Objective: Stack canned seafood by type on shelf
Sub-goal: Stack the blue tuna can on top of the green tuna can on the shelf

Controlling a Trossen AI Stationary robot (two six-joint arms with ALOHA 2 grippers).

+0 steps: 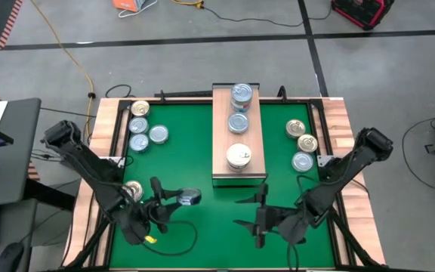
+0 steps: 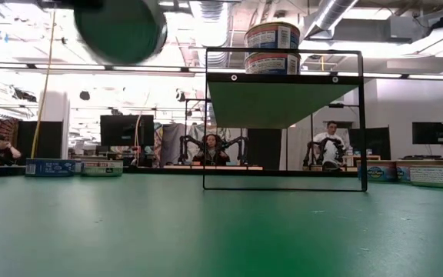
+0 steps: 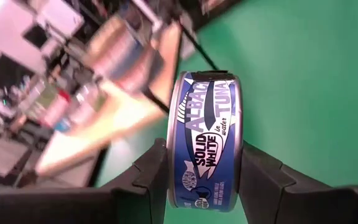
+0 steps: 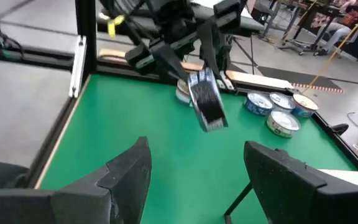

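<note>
- Shelf point(image 1: 238, 136): a long light-wood block with pale grain, lying at the far middle of the green surface point(image 1: 195, 162), raised on a thin dark frame as the low view is showing.
- Stock already on the shelf: a blue-silver stack point(image 1: 241, 94) at the far end, a single blue-silver tin point(image 1: 238, 122) behind the middle, and a white-topped tin point(image 1: 238, 156) at the near end. Judged as placed; sorting by type appears begun but far from finished.
- Stock waiting, far left point(image 1: 143, 128): one gold-topped and three blue-silver tins, sitting close together on the surface.
- Stock waiting, right point(image 1: 301, 143): two gold-tan tins and one blue-silver tin in a short row near the wooden border.
- One further gold-topped tin point(image 1: 133, 189) lying near left, partly under the left arm.
- Left hand point(image 3: 199, 180): gripping a blue tuna tin point(image 3: 205, 146) by its flat faces, tin standing on edge and lifted clear of the surface, near left of the shelf. Label is glossy printed blue with white lettering; rim is bright metal.
- Right hand point(image 4: 194, 171): fingers standing wide apart, holding nothing, hovering over the near right of the surface.
- Remaining, by judgement: carrying the held tin to the blue-silver group, then shelving the eight loose tins.
</note>
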